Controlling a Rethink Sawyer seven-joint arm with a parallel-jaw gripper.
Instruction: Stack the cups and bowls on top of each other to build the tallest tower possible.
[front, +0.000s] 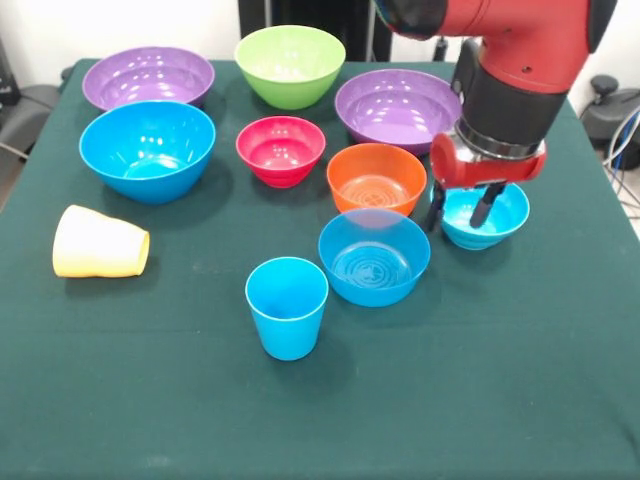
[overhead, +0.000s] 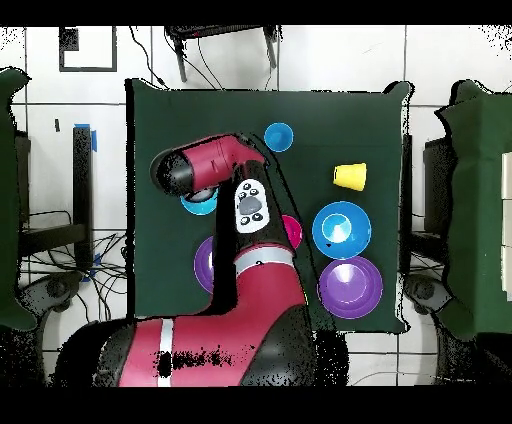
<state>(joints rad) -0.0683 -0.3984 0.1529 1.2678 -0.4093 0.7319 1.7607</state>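
My gripper (front: 460, 212) hangs over the near-left rim of the small blue bowl (front: 500, 215). It is open, with one finger inside the bowl and one outside. The sky-blue cup (front: 287, 305) stands upright alone at the front, at the top in the overhead view (overhead: 278, 136). The pale yellow cup (front: 98, 243) lies on its side at the left. A medium blue bowl (front: 374, 256) sits beside the orange bowl (front: 376, 178). The large blue bowl (front: 148, 150), pink-red bowl (front: 281, 150), lime green bowl (front: 290, 65) and two purple bowls (front: 148, 78) (front: 395, 110) stand further back. Nothing is stacked.
The green-covered table (front: 480, 380) has open cloth along its front and right. In the overhead view the arm (overhead: 240, 190) covers the gripper and most of the middle bowls. Chairs stand round the table.
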